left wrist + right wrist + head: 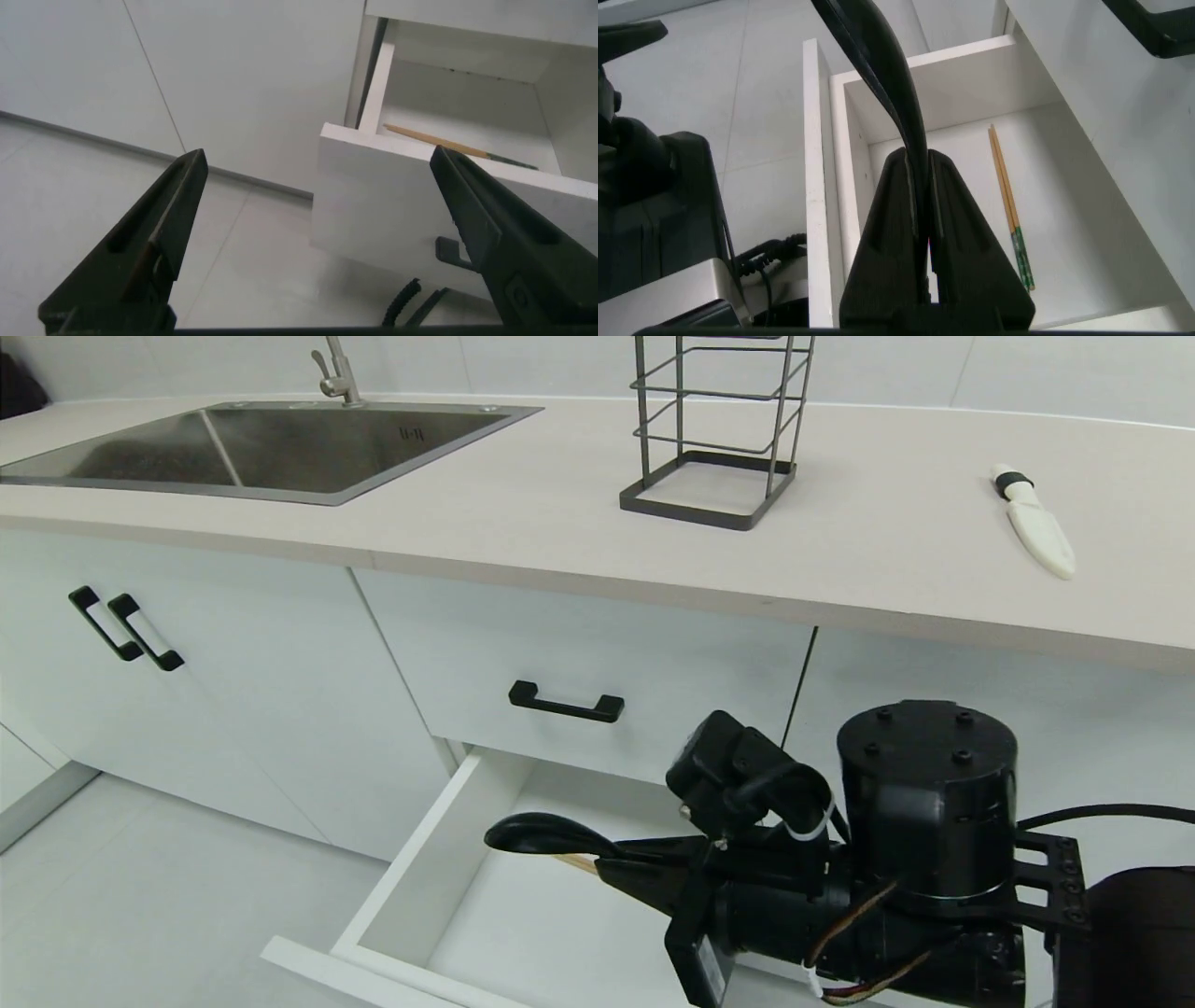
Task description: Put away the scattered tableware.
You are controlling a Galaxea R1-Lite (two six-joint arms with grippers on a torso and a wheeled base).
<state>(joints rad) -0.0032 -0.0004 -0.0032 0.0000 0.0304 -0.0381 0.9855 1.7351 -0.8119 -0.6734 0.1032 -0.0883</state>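
My right gripper [627, 866] [920, 168] is shut on the handle of a black spoon [545, 833] [874, 58], held level above the open white drawer [437, 859] [816, 177]. The spoon's bowl points away from the gripper, over the drawer's inside. A pair of wooden chopsticks [1008, 210] [450, 145] with green ends lies on the drawer floor. My left gripper [318, 159] hangs open and empty, low in front of the drawer [420, 205], outside it. A white knife [1032, 521] with a black band lies on the countertop at the far right.
A dark wire rack [714, 429] stands on the counter behind the drawer. A steel sink [261, 446] is set in at the back left. Closed cabinet doors with black handles [126, 627] are left of the drawer, and a closed drawer handle [565, 703] sits above it.
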